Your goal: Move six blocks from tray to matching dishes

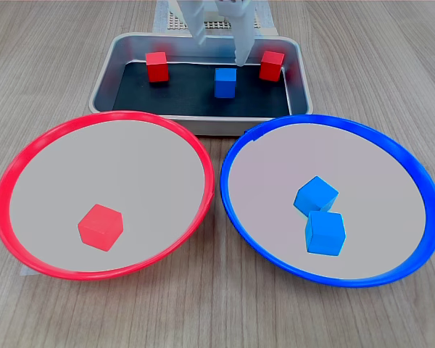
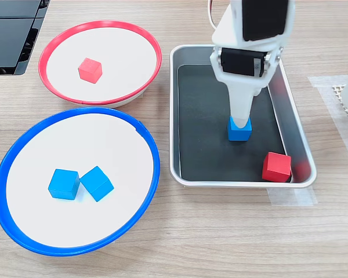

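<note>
your arm (image 2: 252, 35) is built from white printed plastic shells, with black servo blocks set into them at the top of the second exterior view. a thin red wire curves beside it at the upper edge of that frame. the gripper (image 2: 241, 110) narrows to a smooth white finger, pale and translucent-looking in the first exterior view (image 1: 244, 43).

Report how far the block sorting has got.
Half done: one red block lies in the red-rimmed dish, two blue blocks in the blue-rimmed dish. In hand: the gripper is open just above the last blue block in the tray; it grips nothing yet. Left: that block and two red ones.
</note>
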Robot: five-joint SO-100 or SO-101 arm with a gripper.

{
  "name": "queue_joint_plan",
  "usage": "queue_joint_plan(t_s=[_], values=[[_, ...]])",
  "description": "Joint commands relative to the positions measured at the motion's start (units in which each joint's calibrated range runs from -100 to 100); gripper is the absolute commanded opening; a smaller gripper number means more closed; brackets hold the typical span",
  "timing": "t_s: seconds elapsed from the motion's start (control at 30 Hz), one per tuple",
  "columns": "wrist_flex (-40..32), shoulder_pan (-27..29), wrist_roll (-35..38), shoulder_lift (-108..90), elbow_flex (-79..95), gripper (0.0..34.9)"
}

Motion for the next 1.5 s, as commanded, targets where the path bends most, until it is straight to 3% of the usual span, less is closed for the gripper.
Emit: queue_joint_plan(t_s=[0.0,0.4,0.47,0.53,0.6,0.77,0.87,0.97,1.13,1.23,1.37,1.47], values=[[-1.94,0.09,2.20,-0.56,0.59,18.4],[-7.06,-0.85,4.49,4.73,2.77,16.7],[-7.06,-1.32,4.64,5.07,2.77,13.8],[-6.98,-1.98,4.64,5.41,2.41,0.3],[-3.76,-2.17,4.35,5.58,-0.50,0.2],[14.40,-5.37,-2.69,7.80,-24.35,0.2],[17.12,-8.38,-9.28,11.81,-41.47,0.1],[13.33,-10.36,-15.24,17.35,-54.67,0.1],[-4.17,-11.39,-24.52,28.27,-64.13,0.1],[-12.59,-11.39,-26.18,32.96,-64.50,0.2],[-18.95,-11.49,-25.45,33.90,-59.49,15.2],[-18.37,-11.20,-25.10,30.49,-55.30,15.3]])
